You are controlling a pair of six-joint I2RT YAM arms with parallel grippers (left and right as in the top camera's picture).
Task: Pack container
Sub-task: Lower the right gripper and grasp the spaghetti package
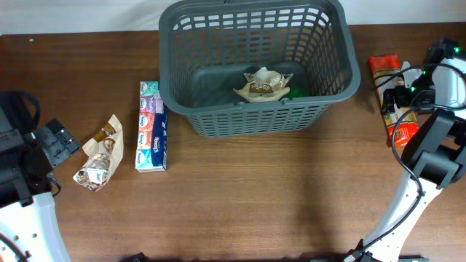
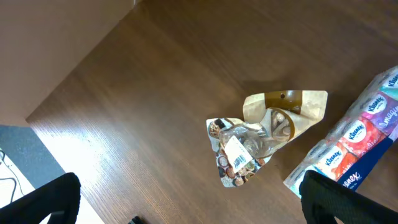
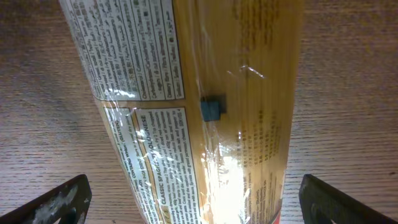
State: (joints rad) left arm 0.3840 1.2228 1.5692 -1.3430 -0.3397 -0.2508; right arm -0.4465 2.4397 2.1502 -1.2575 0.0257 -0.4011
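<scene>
At 9 o'clock on the bench (image 1: 255, 196) we see the left gripper (image 2: 186, 208) with its fingers spread wide and nothing between them. It hangs over a crumpled snack pouch (image 1: 98, 154) that lies flat on the wood. Just beside the pouch, toward 3 o'clock, lies a multicolour tissue pack (image 1: 151, 126), with its long axis running 12 to 6 o'clock. The two are close, but they do not touch.

The container (image 1: 247, 120) stands at 12 o'clock, at the far centre of the bench. The tissue pack lies just beside its 9 o'clock end. It is a large dark grey plastic basket, rectangular with rounded corners. It has slotted lattice walls, a thick rim and a solid base. It sits upright with its mouth facing up. Its long axis runs 9 to 3 o'clock, parallel to the bench's near edge. Inside it, toward the near wall, lie a tan paper-wrapped packet (image 1: 262, 85) and a green item (image 1: 293, 92) at the packet's 3 o'clock side.

At 3 o'clock, well apart from the container, a spaghetti pack (image 1: 384, 69) lies roughly 12 to 6 o'clock. The right gripper (image 3: 202, 208) hangs over it, fingers spread wide to either side of the pack.
</scene>
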